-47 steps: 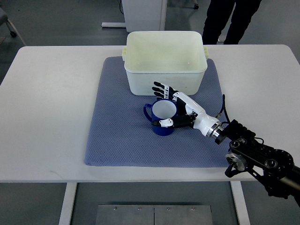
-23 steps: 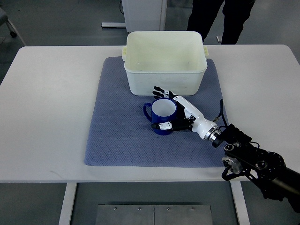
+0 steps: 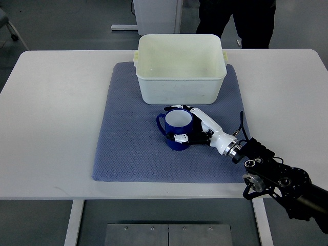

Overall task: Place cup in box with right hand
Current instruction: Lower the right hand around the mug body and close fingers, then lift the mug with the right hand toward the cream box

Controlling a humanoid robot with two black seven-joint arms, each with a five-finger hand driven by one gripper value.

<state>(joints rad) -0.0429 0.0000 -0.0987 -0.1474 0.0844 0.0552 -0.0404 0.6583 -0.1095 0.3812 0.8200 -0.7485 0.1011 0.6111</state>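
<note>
The white-and-black right hand (image 3: pixel 190 125) wraps its fingers around the blue ceramic cup with a white interior (image 3: pixel 176 128), gripping it; the cup stands upright on the grey-blue textured mat (image 3: pixel 128 138), near the cream plastic box (image 3: pixel 180 92).

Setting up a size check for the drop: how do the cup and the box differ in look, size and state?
The cup is dark blue and round with a side handle; the box is cream and rectangular. The cup is much smaller than the box's opening. The right hand is closed around the cup, while the box stands untouched. Both sit upright, open-topped and apparently empty, on the blue-grey mat.
</note>
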